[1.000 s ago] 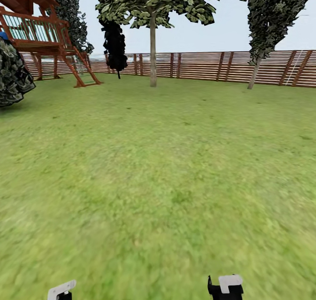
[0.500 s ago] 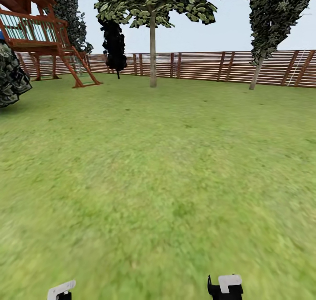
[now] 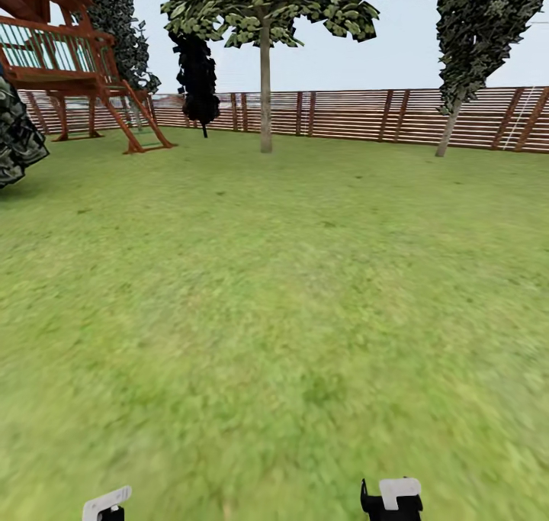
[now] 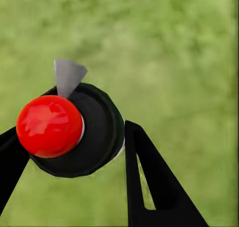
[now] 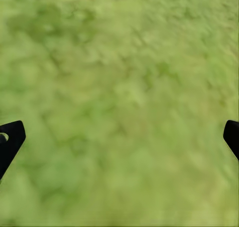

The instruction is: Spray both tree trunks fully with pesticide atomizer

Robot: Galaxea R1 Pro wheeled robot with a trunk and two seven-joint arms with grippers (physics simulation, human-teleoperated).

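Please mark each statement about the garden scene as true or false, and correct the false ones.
1. The left gripper is closed on a black atomizer with a red cap. True.
2. The right gripper carries a bottle. False: its jaws stand wide apart with only grass between them.
3. A tree with a straight pale trunk stands ahead, in front of the wooden fence. True.
4. The robot is next to that trunk. False: a wide stretch of lawn lies between them.
5. A red-brown play structure stands far ahead on the robot's left. True.
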